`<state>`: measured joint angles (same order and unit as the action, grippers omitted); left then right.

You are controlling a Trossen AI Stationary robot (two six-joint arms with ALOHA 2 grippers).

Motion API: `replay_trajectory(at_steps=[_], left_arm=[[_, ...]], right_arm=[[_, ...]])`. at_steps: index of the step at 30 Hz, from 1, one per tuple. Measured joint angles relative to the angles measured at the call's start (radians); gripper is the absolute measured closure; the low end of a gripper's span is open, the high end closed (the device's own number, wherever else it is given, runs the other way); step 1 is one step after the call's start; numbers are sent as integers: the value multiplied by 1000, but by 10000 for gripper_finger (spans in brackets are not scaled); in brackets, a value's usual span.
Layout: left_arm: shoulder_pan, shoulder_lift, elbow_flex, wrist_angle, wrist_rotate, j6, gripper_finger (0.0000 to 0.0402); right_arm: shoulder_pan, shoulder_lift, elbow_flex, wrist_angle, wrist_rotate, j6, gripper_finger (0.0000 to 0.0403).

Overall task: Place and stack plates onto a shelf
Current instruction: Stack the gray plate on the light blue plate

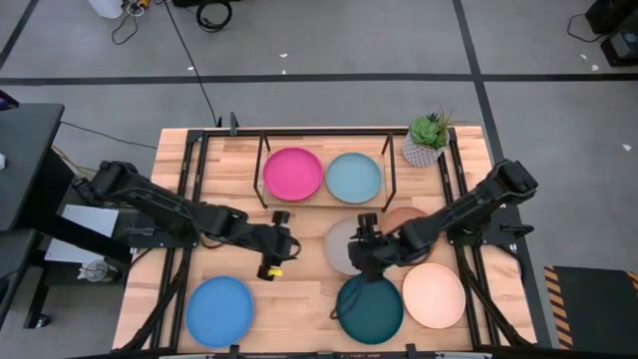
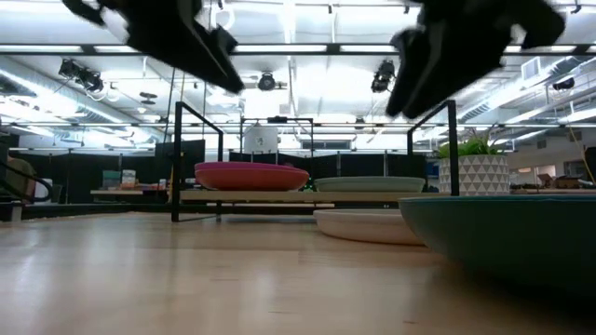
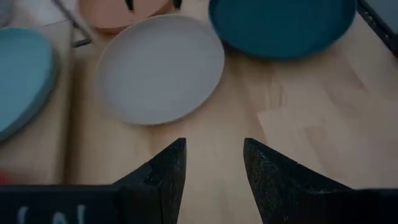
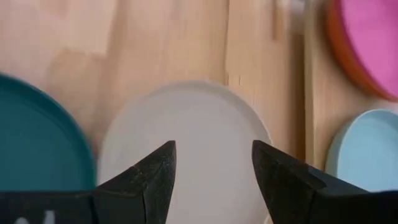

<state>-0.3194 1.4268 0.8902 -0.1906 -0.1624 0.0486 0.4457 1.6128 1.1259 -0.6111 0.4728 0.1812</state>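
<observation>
The shelf (image 1: pixel 261 160) stands at the table's far middle. On it a magenta plate (image 1: pixel 292 174) lies on an orange plate (image 4: pixel 334 46), with a pale aqua plate (image 1: pixel 354 178) beside them. The light grey plate (image 1: pixel 339 242) lies flat on the table at mid-table. A terracotta plate (image 1: pixel 404 214) shows partly under my right arm. Dark teal (image 1: pixel 369 307), cream-peach (image 1: pixel 434 295) and blue (image 1: pixel 219 310) plates lie near the near edge. My right gripper (image 4: pixel 214 152) hovers open above the grey plate (image 4: pixel 186 124). My left gripper (image 3: pixel 214 149) is open over bare wood, left of the grey plate (image 3: pixel 160 68).
A potted plant (image 1: pixel 427 140) stands at the shelf's right end. Black rails (image 1: pixel 189 199) run along the table's left and right sides. Bare wood (image 1: pixel 299 289) lies between the blue and dark teal plates.
</observation>
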Motion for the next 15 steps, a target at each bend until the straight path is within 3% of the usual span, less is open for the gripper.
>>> replay_trajectory(at_steps=[8, 15], left_arm=[[89, 170, 0, 150, 216, 99, 233], [170, 238, 1, 278, 378, 168, 245]], right_arm=[[88, -101, 0, 75, 36, 78, 186], [138, -126, 0, 120, 93, 76, 186]])
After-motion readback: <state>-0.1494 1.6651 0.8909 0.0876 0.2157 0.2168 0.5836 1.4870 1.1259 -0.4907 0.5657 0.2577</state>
